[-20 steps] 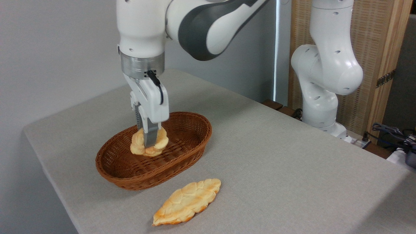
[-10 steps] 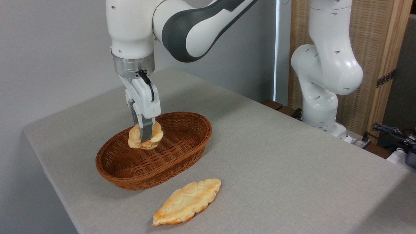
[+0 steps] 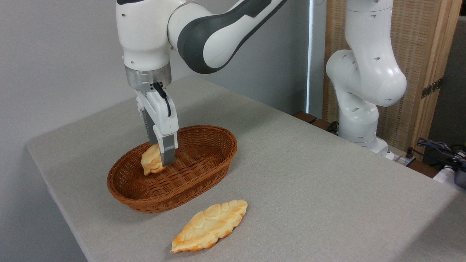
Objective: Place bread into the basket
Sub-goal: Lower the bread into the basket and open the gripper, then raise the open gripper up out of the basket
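From the upper left of the frame the arm is held nearly vertical, wrist down. The claw (image 3: 162, 160) is open at the bread (image 3: 151, 162), inside the basket (image 3: 204, 174) left of centre on the bench (image 3: 309, 189).

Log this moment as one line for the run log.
gripper: open at bread | bread: inside basket, released | braided loaf: on table, outside basket

You have a reddish-brown woven wicker basket (image 3: 204, 171), rough and ribbed, on a matt grey cloth-covered table (image 3: 309, 182). The small golden-tan bun (image 3: 151, 163) looks lumpy and dull; the arm's white glossy plastic shell (image 3: 145, 32) meets a brushed metal ring (image 3: 147, 77).
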`<state>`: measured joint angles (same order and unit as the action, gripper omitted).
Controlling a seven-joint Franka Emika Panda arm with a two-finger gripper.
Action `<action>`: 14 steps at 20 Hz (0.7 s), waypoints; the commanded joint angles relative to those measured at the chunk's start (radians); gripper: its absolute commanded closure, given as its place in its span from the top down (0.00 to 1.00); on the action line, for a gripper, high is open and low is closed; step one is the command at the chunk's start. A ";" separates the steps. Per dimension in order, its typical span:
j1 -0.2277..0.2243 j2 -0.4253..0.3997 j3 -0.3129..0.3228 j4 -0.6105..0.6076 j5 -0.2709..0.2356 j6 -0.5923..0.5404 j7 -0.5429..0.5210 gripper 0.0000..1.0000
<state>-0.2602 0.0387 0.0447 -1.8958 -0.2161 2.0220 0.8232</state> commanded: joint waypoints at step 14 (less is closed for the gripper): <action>0.039 -0.056 0.119 0.095 0.073 -0.020 -0.030 1.00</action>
<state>-0.2201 -0.0104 0.1498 -1.8127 -0.1958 2.0216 0.8229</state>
